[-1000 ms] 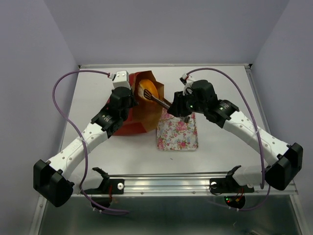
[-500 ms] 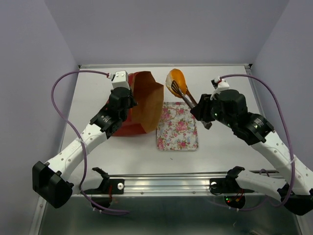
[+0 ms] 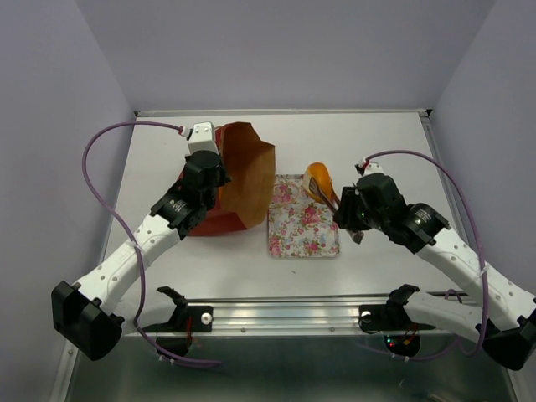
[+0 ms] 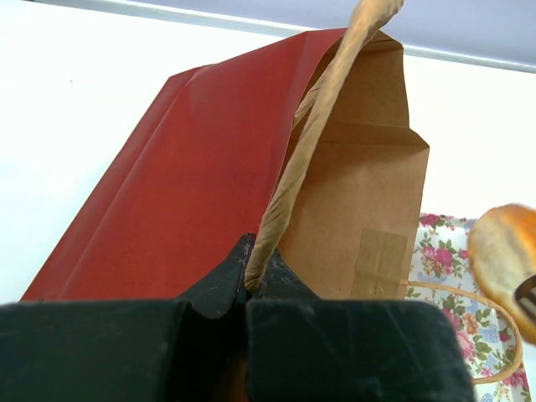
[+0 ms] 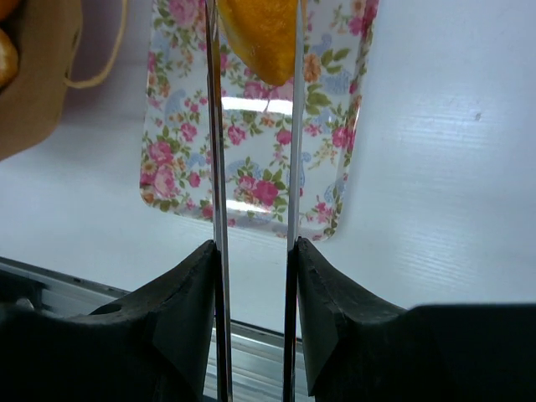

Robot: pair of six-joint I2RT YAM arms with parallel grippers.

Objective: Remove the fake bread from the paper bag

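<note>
The red paper bag [image 3: 243,180] stands tilted at the back left, its brown inside facing the tray; in the left wrist view the bag [image 4: 193,184] fills the middle of the frame. My left gripper [image 3: 213,170] [image 4: 248,280] is shut on its twisted cord handle [image 4: 318,126]. My right gripper [image 3: 345,211] [image 5: 254,251] is shut on metal tongs [image 5: 218,167]. The tongs pinch one piece of glossy orange fake bread [image 3: 319,178] [image 5: 260,29] [image 4: 502,251] over the floral tray's far right part. More fake bread [image 5: 4,59] shows inside the bag mouth [image 5: 33,92].
The floral tray [image 3: 301,230] [image 5: 251,159] lies flat just right of the bag, nothing resting on it. A loose cord handle [image 5: 100,75] hangs from the bag toward the tray. White tabletop [image 3: 394,151] lies to the right, a metal rail [image 3: 285,314] along the near edge.
The right arm drew the tongs and bread out of the bag, swung right, then came down and back over the tray. The left gripper kept hold of the handle, lifting slightly.
</note>
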